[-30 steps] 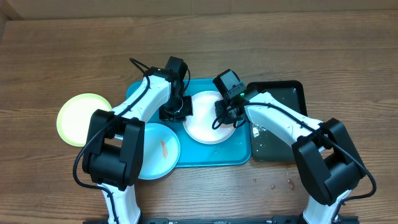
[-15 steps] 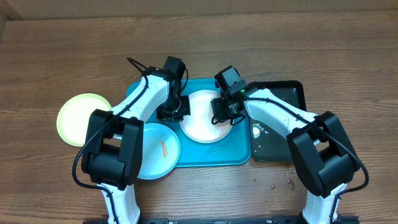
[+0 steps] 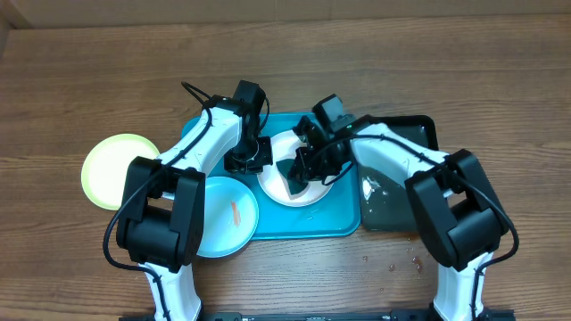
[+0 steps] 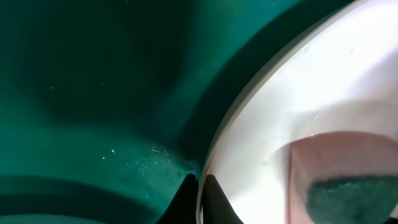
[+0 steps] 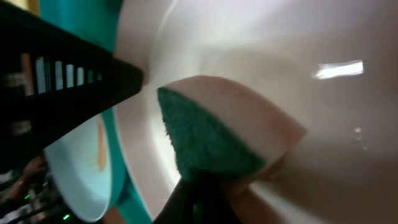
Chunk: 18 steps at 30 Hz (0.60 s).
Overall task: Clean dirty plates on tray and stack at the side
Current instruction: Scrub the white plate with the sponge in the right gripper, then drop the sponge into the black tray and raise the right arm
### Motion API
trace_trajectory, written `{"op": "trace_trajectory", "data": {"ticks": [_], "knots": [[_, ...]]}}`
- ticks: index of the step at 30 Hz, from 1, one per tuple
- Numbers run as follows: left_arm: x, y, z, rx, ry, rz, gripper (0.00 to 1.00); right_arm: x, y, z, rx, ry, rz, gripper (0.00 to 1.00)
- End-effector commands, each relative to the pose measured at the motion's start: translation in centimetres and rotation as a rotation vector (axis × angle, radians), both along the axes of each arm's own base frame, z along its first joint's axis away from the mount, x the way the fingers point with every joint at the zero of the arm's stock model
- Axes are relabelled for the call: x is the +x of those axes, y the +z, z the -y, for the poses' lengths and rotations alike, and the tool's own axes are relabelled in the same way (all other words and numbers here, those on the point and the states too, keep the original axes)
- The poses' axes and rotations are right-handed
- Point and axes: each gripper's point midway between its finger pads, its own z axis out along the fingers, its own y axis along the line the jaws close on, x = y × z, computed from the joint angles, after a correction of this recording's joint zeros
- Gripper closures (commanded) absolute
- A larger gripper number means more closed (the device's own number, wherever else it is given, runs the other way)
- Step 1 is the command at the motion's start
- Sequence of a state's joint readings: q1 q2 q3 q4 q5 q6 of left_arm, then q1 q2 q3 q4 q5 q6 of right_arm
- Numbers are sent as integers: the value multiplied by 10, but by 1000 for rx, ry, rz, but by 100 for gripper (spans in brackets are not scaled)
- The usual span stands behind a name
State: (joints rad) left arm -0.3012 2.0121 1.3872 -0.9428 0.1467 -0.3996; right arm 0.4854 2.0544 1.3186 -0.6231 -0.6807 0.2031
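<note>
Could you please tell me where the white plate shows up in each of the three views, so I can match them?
Overhead: the white plate lies mid-frame on the turquoise tray.
Left wrist: it fills the right side, its rim curving down to the bottom centre.
Right wrist: it fills most of the frame, behind the sponge.
Shared landmark: the turquoise tray, at left in both wrist views.

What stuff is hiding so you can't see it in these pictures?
Overhead: whether the white plate is clean yet; the right claw and sponge cover its middle.
Left wrist: most of the left claw, cut off by the bottom edge.
Right wrist: the pale blue plate, blurred and partly behind the left arm.
</note>
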Motion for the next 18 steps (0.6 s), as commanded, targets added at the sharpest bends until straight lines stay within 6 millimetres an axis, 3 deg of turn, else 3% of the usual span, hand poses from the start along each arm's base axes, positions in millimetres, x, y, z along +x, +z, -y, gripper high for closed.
{"op": "trace_trajectory", "data": {"ticks": [1,4,8,11,16,18], "knots": [[3,10,12,-39,-33,31,96,25,55,0,178,3,47,96],[3,10,11,-37,-33,31,96,37,84,26,183,-34,101,96],[4,10,11,-37,-33,32,96,40,105,68,126,-97,134,96],[3,10,11,-37,-33,32,96,43,99,116,-21,-206,110,96],[4,10,11,-37,-33,32,96,35,70,193,-330,-336,37,96],[4,10,11,-38,-33,35,96,29,62,213,-421,-355,19,96]]}}
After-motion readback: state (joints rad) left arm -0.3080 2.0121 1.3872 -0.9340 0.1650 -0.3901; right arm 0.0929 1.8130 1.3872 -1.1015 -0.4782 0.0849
